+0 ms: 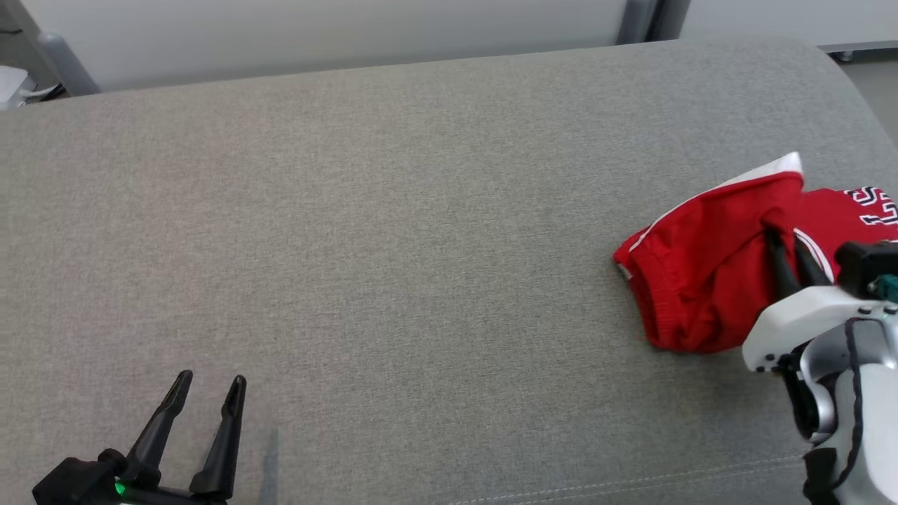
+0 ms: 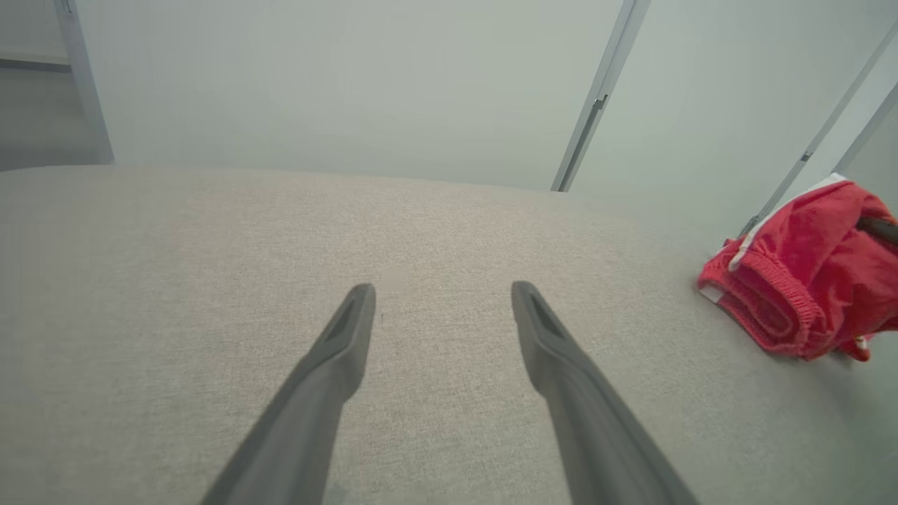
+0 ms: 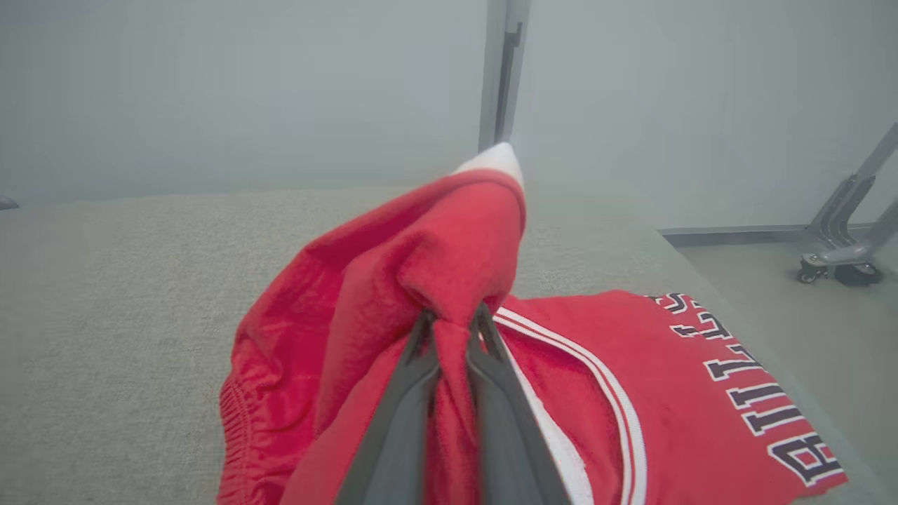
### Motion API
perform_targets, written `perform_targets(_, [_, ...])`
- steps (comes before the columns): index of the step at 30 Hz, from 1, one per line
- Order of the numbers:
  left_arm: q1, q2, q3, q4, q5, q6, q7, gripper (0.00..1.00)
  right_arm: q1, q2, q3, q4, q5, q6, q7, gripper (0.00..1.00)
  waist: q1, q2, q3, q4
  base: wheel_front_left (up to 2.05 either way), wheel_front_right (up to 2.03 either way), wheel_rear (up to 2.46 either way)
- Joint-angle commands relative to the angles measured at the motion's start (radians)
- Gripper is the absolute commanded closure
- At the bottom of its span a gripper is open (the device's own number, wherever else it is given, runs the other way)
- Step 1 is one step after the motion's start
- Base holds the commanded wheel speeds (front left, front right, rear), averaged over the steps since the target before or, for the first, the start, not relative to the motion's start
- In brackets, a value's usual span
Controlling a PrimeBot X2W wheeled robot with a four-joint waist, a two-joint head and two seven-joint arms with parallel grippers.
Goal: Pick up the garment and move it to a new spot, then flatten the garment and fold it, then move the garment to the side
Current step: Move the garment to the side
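Pinching a raised fold of the red garment (image 1: 694, 280): right gripper (image 1: 784, 238), fingers clamped together on the cloth.
Garment lies bunched at 3 o'clock on the grey fabric surface (image 1: 393, 210), near its right edge. Its elastic waistband faces 9 o'clock, and a flatter red panel with white trim and dark lettering runs toward 3 o'clock. In the right wrist view a white-edged peak of cloth stands just above the pinch. Left gripper (image 1: 212, 379) sits at 7 o'clock, well apart from the garment, fingers spread wide over bare fabric. Pale wall panels (image 1: 337, 28) with metal posts at 12 o'clock, beyond the surface.
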Motion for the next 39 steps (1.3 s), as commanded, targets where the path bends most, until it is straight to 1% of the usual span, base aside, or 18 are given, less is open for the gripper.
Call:
perform_targets(1, [-0.017,0.022,0.034,-0.022,-0.013,-0.007,-0.01,0.0,-0.019,-0.006,-0.001,-0.072,-0.028,0.001,0.033,1.0,0.0,-0.0001,0.019,0.024,0.0,0.0,0.0])
perform_targets(8, [-0.025,0.058,0.038,-0.023,-0.034,-0.007,-0.01,0.0,0.021,-0.006,-0.107,-0.339,-0.131,0.001,0.245,1.0,0.0,-0.0001,0.055,0.06,0.0,0.0,0.0])
perform_targets(12, [-0.033,0.074,0.038,-0.031,-0.042,-0.007,-0.01,0.0,0.047,-0.006,-0.156,-0.441,-0.154,0.001,0.329,1.0,0.0,-0.0001,0.07,0.072,0.0,0.0,0.0])
perform_targets(13, [-0.036,0.078,0.037,-0.034,-0.044,-0.007,-0.01,0.0,0.051,-0.006,-0.174,-0.457,-0.159,0.001,0.337,0.66,0.0,-0.0001,0.074,0.076,0.0,0.0,0.0])
perform_targets(14, [-0.038,0.081,0.035,-0.036,-0.046,-0.007,-0.01,0.0,0.056,-0.006,-0.183,-0.467,-0.171,0.001,0.343,0.29,0.0,-0.0001,0.077,0.078,0.0,0.0,0.0])
perform_targets(15, [-0.04,0.085,0.033,-0.039,-0.048,-0.007,-0.01,0.0,0.057,-0.006,-0.198,-0.473,-0.169,0.001,0.346,0.0,0.0,-0.0001,0.082,0.082,0.0,0.0,0.0])
perform_targets(17, [-0.043,0.094,0.029,-0.041,-0.05,-0.007,-0.01,0.0,0.062,-0.006,-0.22,-0.478,-0.175,0.001,0.346,0.0,0.0,-0.0001,0.09,0.088,0.0,0.0,0.0])
perform_targets(18, [-0.042,0.103,0.026,-0.041,-0.054,-0.007,-0.01,0.0,0.061,-0.006,-0.253,-0.476,-0.179,0.001,0.343,0.0,0.0,-0.0001,0.1,0.093,0.0,0.0,0.0])
perform_targets(20, [-0.043,0.107,0.024,-0.041,-0.056,-0.007,-0.01,0.0,0.062,-0.006,-0.263,-0.474,-0.182,0.001,0.341,0.0,0.0,-0.0001,0.104,0.096,0.0,0.0,0.0])
perform_targets(23, [-0.044,0.119,0.018,-0.041,-0.064,-0.007,-0.01,0.0,0.07,-0.006,-0.313,-0.461,-0.196,0.001,0.345,0.0,0.0,-0.0001,0.113,0.105,0.0,0.0,0.0])
perform_targets(28, [-0.047,0.129,0.017,-0.041,-0.074,-0.007,-0.01,0.0,0.07,-0.006,-0.387,-0.467,-0.215,0.001,0.307,0.0,0.0,-0.0001,0.123,0.113,0.0,0.0,0.0])
perform_targets(33, [-0.048,0.127,0.022,-0.036,-0.07,-0.007,-0.01,0.0,0.083,-0.006,-0.372,-0.457,-0.174,0.001,0.241,0.0,0.0,-0.0001,0.118,0.106,0.0,0.0,0.0])
perform_targets(39, [-0.05,0.106,0.026,-0.022,-0.046,-0.007,-0.01,0.0,0.098,-0.006,-0.285,-0.441,-0.129,0.001,0.118,0.0,0.0,-0.0001,0.075,0.093,0.0,0.0,0.0])
